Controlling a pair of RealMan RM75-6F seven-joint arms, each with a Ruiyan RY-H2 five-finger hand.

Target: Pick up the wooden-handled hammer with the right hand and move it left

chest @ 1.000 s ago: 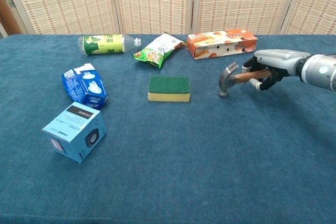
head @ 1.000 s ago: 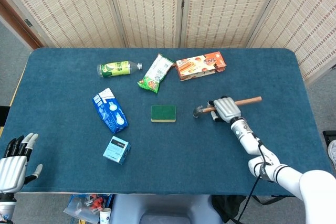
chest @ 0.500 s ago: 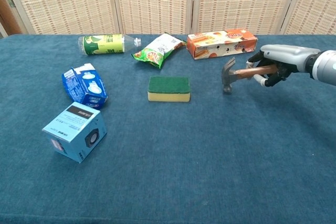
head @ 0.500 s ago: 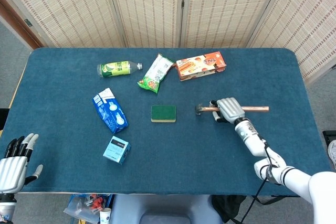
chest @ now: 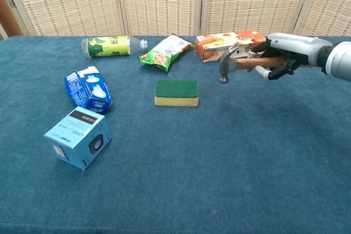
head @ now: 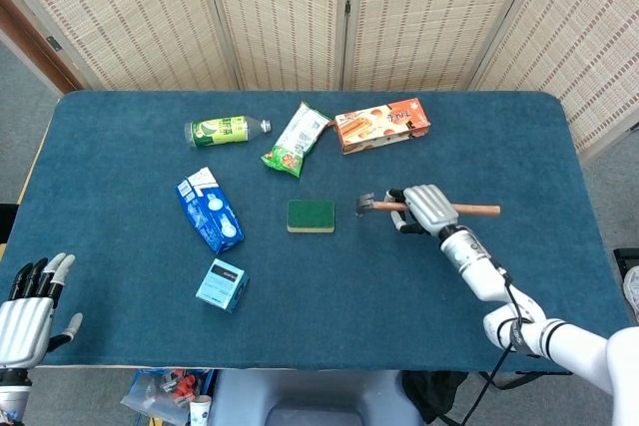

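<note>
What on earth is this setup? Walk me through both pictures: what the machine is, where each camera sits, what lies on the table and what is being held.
This is a two-armed robot with human-like hands, steered by a person. One picture looks down from its head, the other looks forward from its chest.

On the blue cloth-covered table lie a green plastic bottle, a green snack bag, an orange carton, a green-topped yellow sponge, a dark blue carton and a light blue box.

The robot's right hand grips the wooden-handled hammer by its handle, metal head pointing left; in the chest view it appears lifted off the cloth. The left hand waits at the table's near left corner, fingers apart, holding nothing.
</note>
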